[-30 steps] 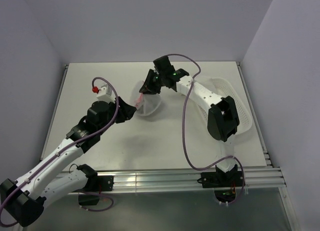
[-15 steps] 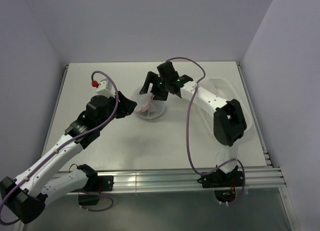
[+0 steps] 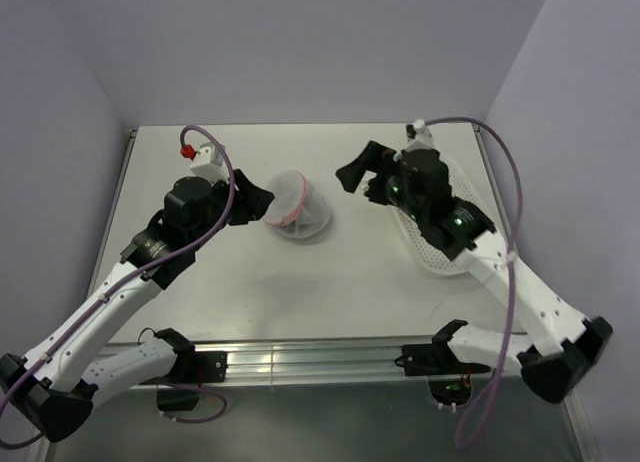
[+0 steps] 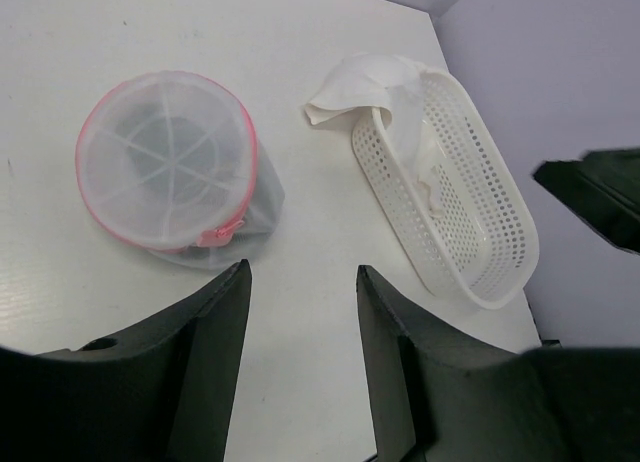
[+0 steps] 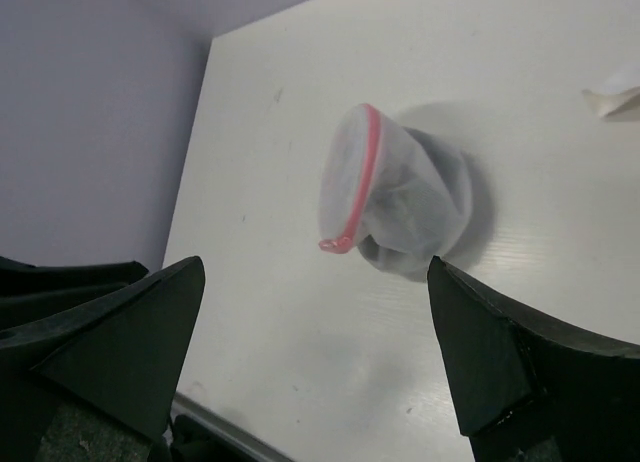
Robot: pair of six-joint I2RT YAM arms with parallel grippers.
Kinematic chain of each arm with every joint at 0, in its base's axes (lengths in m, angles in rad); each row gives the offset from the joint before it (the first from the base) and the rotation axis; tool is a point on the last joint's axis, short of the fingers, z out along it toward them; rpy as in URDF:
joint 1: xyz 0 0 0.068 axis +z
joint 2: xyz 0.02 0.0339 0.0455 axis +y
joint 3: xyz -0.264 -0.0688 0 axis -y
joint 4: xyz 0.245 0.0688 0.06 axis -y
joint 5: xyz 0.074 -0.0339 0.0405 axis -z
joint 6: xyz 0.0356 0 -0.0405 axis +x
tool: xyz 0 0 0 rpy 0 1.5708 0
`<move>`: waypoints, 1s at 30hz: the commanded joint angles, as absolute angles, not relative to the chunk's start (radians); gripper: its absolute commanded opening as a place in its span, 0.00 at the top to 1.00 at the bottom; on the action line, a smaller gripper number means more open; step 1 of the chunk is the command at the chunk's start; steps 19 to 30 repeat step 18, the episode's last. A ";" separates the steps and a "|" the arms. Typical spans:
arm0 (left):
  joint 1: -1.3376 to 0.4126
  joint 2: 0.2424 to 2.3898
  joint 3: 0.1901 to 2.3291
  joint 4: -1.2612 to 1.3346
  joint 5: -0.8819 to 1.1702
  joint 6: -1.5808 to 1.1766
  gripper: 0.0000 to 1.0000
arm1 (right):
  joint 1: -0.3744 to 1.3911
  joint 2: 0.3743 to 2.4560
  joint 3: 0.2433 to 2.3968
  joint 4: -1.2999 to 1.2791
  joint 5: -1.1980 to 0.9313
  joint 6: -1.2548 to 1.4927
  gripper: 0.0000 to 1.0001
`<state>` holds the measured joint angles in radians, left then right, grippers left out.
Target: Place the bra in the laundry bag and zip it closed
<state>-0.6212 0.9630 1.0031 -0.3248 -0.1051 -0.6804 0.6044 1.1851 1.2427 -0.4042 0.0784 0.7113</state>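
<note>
Right gripper [image 3: 360, 167] has pulled back, open, from laundry bag [image 3: 295, 204].

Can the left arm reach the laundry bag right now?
Probably yes: the left gripper is open just short of the laundry bag, with bare table between, and the right gripper is away by the basket.

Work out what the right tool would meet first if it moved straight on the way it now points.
Most likely the laundry bag, centred ahead of the right tool; nothing else shows between them, though depth is unclear.
</note>
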 commanded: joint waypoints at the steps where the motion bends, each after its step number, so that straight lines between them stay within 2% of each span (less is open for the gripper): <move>1: -0.617 0.940 1.061 -0.342 -0.087 -0.617 0.47 | 0.606 0.998 1.117 -0.338 0.256 0.660 0.00; 6: -0.614 0.927 1.066 -0.342 -0.084 -0.600 0.46 | 0.604 0.777 0.970 -0.330 0.366 0.649 0.00; 9: -0.614 0.923 1.057 -0.328 -0.075 -0.600 0.46 | 0.606 0.732 0.947 -0.348 0.411 0.646 0.00; 30: -0.615 0.917 1.060 -0.334 -0.077 -0.598 0.47 | 0.604 0.710 0.919 -0.354 0.442 0.626 0.00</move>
